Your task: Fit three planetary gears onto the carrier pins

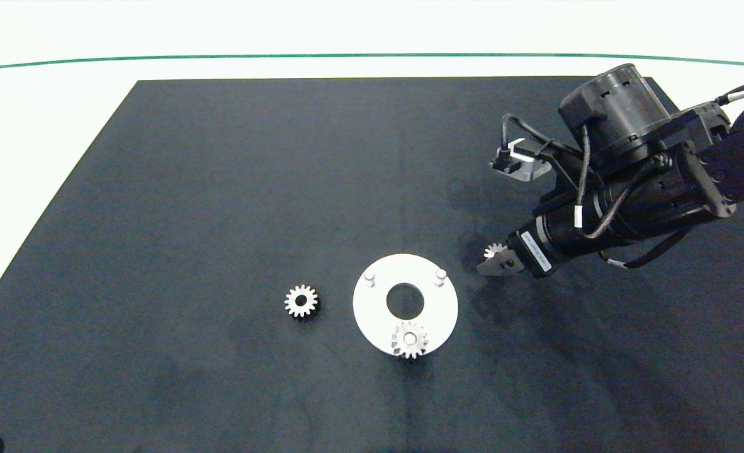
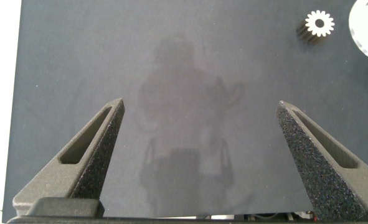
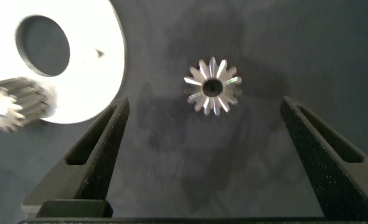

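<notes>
Dark right arm angled down; right gripper (image 3: 202, 155) spread wide above loose gear (image 3: 212, 86), beside disc (image 3: 103, 74).

Bare mat (image 1: 221, 189) around loose gear (image 3: 212, 86), disc (image 1: 372, 308) and its 2 empty pins (image 1: 369, 277) nearby

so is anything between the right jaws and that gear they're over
Nothing visible. The right gripper is open with the loose gear lying flat on the bare black mat between and just ahead of its fingers. The white disc sits off to one side, apart from the gear, with two free pins.
</notes>
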Controlling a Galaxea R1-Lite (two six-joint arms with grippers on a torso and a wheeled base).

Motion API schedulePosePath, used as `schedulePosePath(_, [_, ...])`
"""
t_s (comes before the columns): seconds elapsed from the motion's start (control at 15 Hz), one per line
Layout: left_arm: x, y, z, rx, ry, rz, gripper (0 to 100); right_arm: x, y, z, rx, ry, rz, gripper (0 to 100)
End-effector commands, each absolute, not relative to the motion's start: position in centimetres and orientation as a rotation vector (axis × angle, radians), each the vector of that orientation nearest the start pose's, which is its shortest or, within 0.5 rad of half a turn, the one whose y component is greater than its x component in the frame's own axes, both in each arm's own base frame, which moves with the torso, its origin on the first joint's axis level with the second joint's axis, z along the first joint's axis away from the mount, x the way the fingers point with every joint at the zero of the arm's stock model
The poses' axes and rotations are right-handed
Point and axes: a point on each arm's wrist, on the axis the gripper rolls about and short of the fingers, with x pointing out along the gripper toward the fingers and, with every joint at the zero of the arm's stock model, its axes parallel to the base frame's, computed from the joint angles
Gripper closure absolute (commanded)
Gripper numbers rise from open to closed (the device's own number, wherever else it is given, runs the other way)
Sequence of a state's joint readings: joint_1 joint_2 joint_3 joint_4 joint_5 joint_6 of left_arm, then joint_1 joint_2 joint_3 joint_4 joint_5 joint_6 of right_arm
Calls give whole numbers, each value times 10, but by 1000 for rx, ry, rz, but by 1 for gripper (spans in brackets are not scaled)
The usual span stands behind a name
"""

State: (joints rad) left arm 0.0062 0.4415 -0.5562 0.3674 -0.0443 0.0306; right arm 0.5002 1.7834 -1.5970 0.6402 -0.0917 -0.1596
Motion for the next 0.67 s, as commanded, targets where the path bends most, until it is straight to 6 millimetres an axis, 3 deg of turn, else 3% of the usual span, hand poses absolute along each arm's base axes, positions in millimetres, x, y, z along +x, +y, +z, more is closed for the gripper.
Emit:
schedulePosePath(0.07, [-7,-1,196,22,259,-40,0,284,145,251,-389,792,432,0])
schedulePosePath(0.33, [-7,-1,197,22,257,-40,0,296,149,242,-376,765,433,1])
schedulePosePath(0.67, [-7,-1,197,22,257,-40,0,304,154,240,-370,755,445,11])
